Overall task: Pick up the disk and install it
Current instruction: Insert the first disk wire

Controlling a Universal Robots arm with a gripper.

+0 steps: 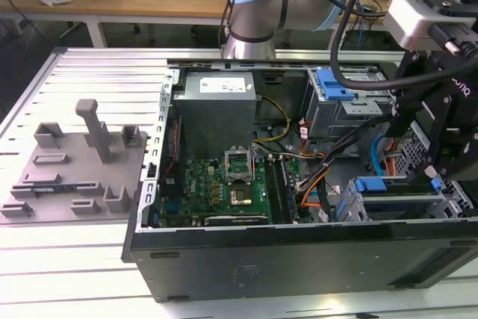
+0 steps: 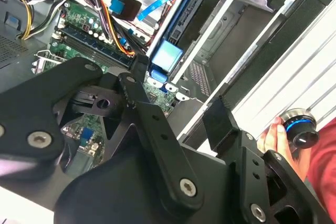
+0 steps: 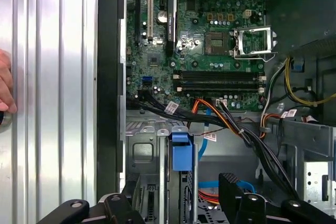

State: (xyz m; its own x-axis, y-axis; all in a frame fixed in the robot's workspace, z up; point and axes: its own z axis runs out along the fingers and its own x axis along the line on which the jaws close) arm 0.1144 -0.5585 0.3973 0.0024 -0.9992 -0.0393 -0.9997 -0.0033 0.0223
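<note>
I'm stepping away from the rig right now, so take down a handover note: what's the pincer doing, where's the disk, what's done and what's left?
Pincer: open, holding nothing, hovering over the grey drive cage.
Disk: standing on edge in that cage's slot, blue end tabs showing, clear of the pincer.
Done: the disk is in the cage.
Left: whether it is fully seated cannot be told from here.
Note: a person's hand is by a knob beside the case.
</note>
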